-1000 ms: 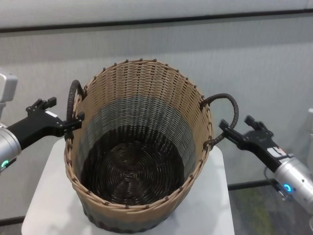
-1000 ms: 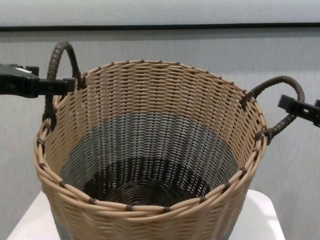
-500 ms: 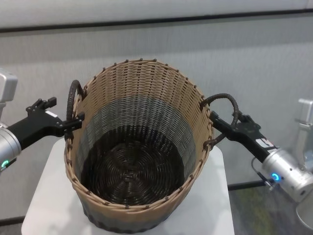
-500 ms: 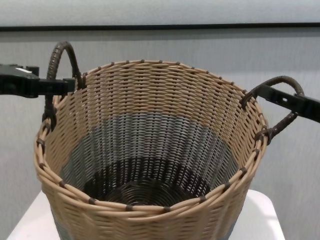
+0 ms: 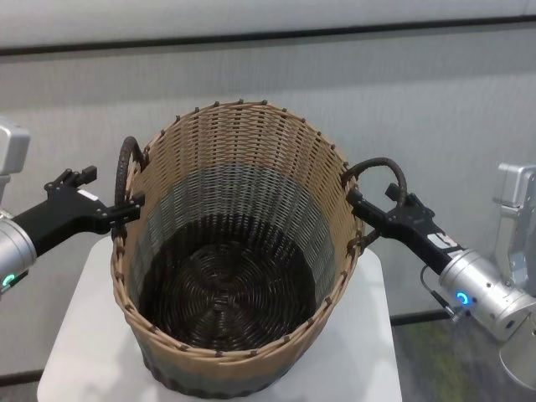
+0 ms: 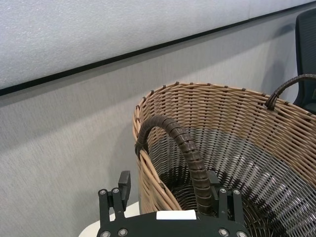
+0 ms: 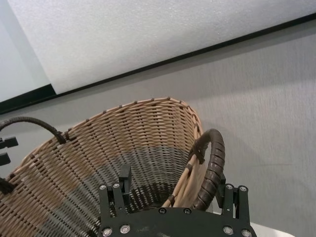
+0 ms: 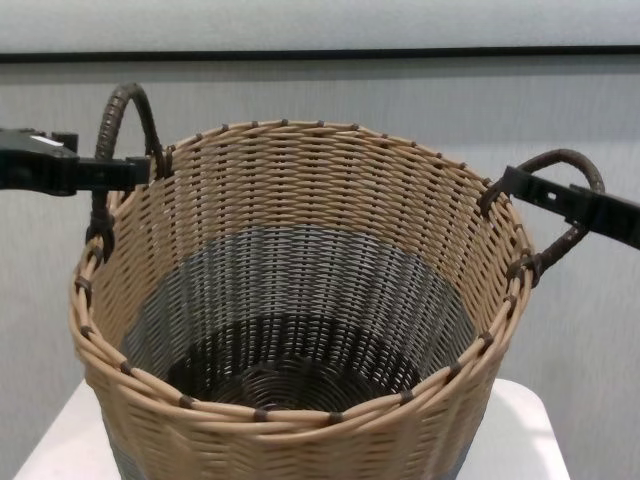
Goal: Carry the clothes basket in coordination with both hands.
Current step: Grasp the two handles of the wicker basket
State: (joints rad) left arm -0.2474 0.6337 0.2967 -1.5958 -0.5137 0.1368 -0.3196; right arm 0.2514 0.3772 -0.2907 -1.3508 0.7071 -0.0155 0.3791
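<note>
Wicker clothes basket (image 5: pixel 239 260) on a white table (image 5: pixel 75 335), both grippers open
left gripper (image 5: pixel 127 207) reaches level through the left loop handle (image 5: pixel 123 172); right gripper (image 5: pixel 358 205) angles up through the right loop handle (image 5: pixel 383 180); fingers straddle each handle

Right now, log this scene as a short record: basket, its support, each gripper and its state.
basket: clothes basket, round woven wicker, upright, nothing visible inside
support: white table
left gripper: left gripper, open, fingers through the left loop handle
right gripper: right gripper, open, fingers through the right loop handle, tips at the basket wall
grip: neither handle clamped yet
</note>
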